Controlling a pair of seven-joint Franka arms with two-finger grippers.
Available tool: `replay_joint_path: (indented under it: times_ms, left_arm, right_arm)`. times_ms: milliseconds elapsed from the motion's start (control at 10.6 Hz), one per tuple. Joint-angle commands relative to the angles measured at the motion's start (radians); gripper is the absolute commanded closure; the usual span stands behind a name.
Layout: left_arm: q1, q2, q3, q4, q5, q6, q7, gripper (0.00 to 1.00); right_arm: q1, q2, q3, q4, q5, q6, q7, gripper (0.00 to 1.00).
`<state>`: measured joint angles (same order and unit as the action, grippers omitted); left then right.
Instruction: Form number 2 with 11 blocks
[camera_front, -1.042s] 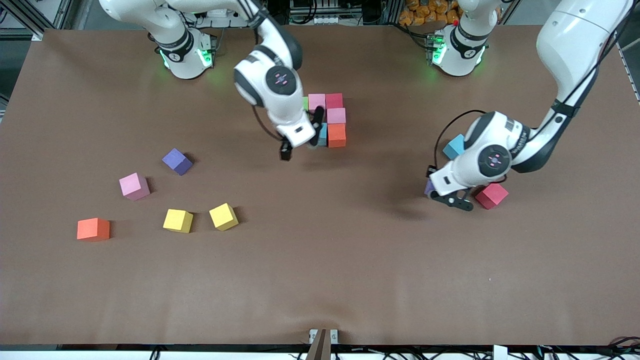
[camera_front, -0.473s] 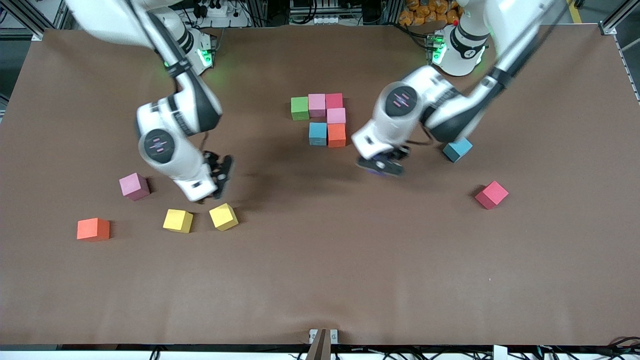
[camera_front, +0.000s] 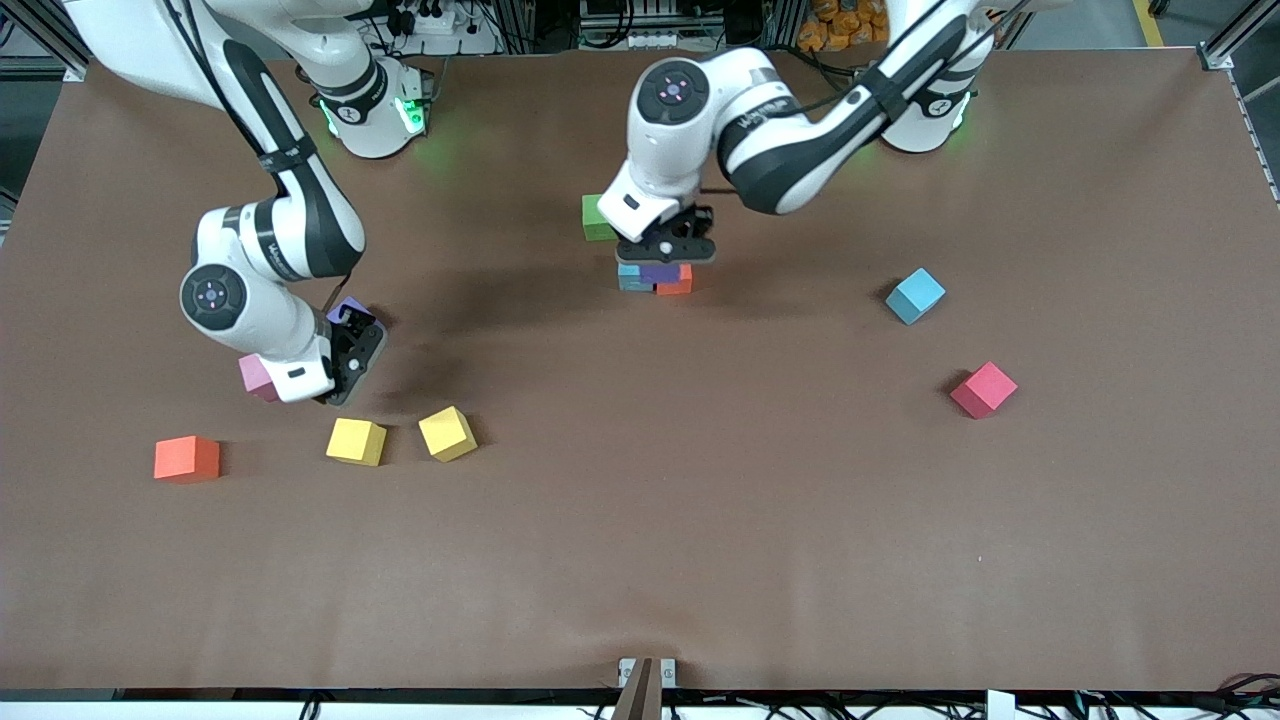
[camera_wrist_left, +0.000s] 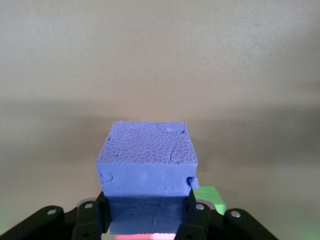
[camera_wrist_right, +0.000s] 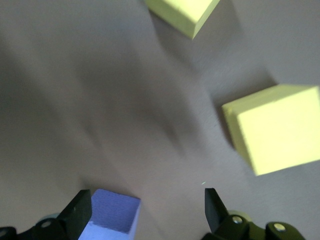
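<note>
My left gripper (camera_front: 665, 252) is shut on a purple block (camera_front: 660, 272) (camera_wrist_left: 145, 160) and hangs over the part-built number 2 near the table's middle. Of that figure a green block (camera_front: 596, 216) (camera_wrist_left: 210, 195), a cyan block (camera_front: 629, 280) and an orange block (camera_front: 681, 284) show; the rest is hidden under the hand. My right gripper (camera_front: 350, 358) (camera_wrist_right: 147, 210) is open, low over the table toward the right arm's end. A second purple block (camera_front: 349, 309) (camera_wrist_right: 113, 214) lies just inside one finger (camera_wrist_right: 80, 212).
Loose blocks toward the right arm's end: pink (camera_front: 254, 374), orange (camera_front: 186, 458) and two yellow (camera_front: 355, 441) (camera_front: 447, 433), the yellow ones also in the right wrist view (camera_wrist_right: 277, 127) (camera_wrist_right: 183, 12). Toward the left arm's end lie a cyan block (camera_front: 915, 295) and a crimson block (camera_front: 983, 389).
The left arm carried the purple block from beside the crimson block to over the figure. The right arm swung away from the figure to the loose purple block.
</note>
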<state>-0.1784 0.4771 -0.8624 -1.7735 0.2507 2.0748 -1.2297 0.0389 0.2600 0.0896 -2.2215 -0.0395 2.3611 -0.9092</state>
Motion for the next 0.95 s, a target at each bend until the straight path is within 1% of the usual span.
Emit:
replay_joint_path:
  times_ms: [0,189,284,379,568,663,758,852]
  left_arm:
    - [-0.132,0.026,0.092,0.068,-0.111,-0.015,-0.205,0.57]
    - [-0.226,0.028,0.170,0.071,-0.181,0.040,-0.394,0.57]
    - [-0.249,0.047,0.178,0.069,-0.204,0.095,-0.500,0.57]
    - [-0.260,0.064,0.183,0.066,-0.200,0.147,-0.637,0.57]
    - [-0.276,0.081,0.223,0.062,-0.200,0.250,-0.826,0.57]
    - [-0.306,0.101,0.238,0.060,-0.199,0.302,-0.943,0.57]
    - [-0.353,0.106,0.297,0.060,-0.199,0.326,-1.037,0.57]
    - [-0.378,0.116,0.316,0.060,-0.197,0.332,-1.095,0.57]
  right_arm:
    - [-0.042,-0.093,0.018,-0.118,0.015,0.027,0.033,0.00]
    - [-0.048,-0.116,0.018,-0.159,0.015,0.030,0.094,0.00]
    - [-0.048,-0.119,0.018,-0.165,0.015,0.030,0.125,0.00]
    - [-0.048,-0.116,0.018,-0.170,0.015,0.030,0.147,0.00]
    - [-0.050,-0.099,0.016,-0.175,0.013,0.033,0.156,0.00]
    - [-0.050,-0.090,0.016,-0.185,0.013,0.046,0.154,0.00]
    - [-0.050,-0.081,0.016,-0.191,0.013,0.049,0.154,0.00]
    - [-0.056,-0.074,0.016,-0.194,0.013,0.049,0.156,0.00]
